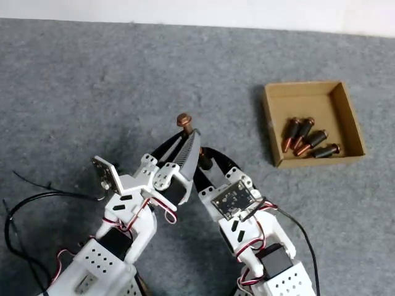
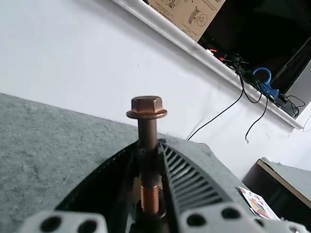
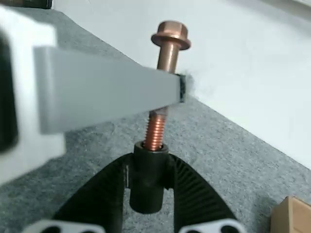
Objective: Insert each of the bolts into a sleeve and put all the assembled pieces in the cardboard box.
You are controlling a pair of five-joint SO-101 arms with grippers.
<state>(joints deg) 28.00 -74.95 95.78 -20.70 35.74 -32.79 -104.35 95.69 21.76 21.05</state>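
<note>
Everything is being played out on a grey carpet-like mat [image 1: 80,80]. Toward the right side of the high view, the cardboard box [image 1: 308,98] is being kept open side up, well apart from both arms. Near the middle of the mat, the left gripper [image 2: 148,145] and the right gripper [image 3: 147,162] are being held tip to tip, pretty much touching. Four assembled pieces [image 1: 307,139] are being kept inside the box, lying loosely side by side. A copper-coloured bolt [image 2: 147,121] is being pinched by its shank between the left jaws, with the hex head sticking out past the tips. A black sleeve [image 3: 146,184] is being clamped in the right jaws, and the bolt's threaded end is being held just inside its mouth, with most of the thread showing.
</note>
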